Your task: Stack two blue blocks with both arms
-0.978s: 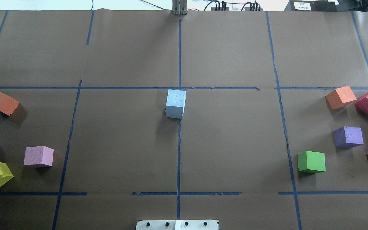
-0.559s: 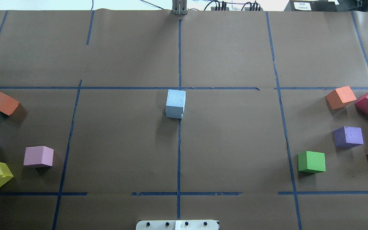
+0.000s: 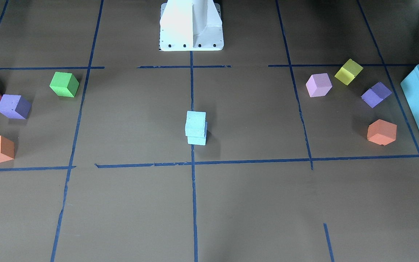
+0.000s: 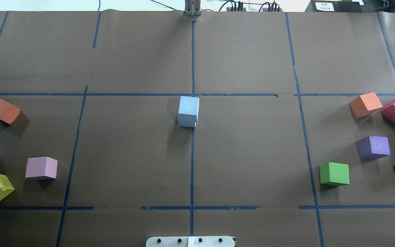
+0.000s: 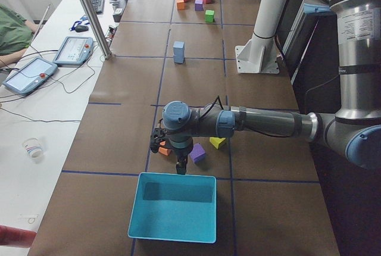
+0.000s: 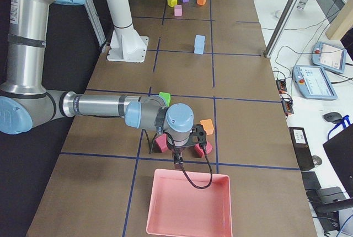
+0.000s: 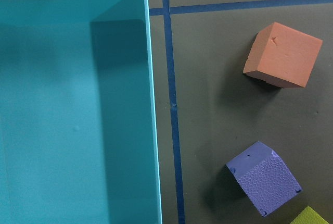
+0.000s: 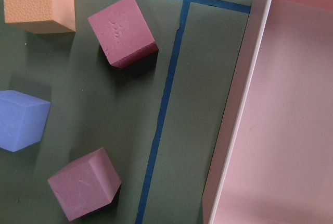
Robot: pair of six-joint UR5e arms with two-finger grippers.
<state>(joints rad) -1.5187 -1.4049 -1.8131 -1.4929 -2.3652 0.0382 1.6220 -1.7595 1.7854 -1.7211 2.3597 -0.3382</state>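
Note:
The two pale blue blocks stand stacked at the table's centre on the blue tape line: the upper block (image 3: 195,123) sits on the lower block (image 3: 197,141), slightly offset. The stack also shows in the overhead view (image 4: 188,110) and small in both side views (image 5: 178,52) (image 6: 199,44). Nothing touches it. My left gripper (image 5: 185,158) hangs well above the table by the teal box at the left end. My right gripper (image 6: 199,140) hangs well above the table by the pink tray at the right end. Both show only in side views, so I cannot tell whether they are open or shut.
A teal box (image 7: 78,104) with orange (image 7: 282,54), purple (image 7: 263,177), yellow (image 3: 348,71) and pink (image 3: 318,84) cubes lies at the left end. A pink tray (image 8: 276,109), dark red (image 8: 123,30), orange (image 4: 366,104), purple (image 4: 373,146) and green (image 4: 334,174) cubes lie at the right end. The white pedestal (image 3: 191,25) stands behind the centre.

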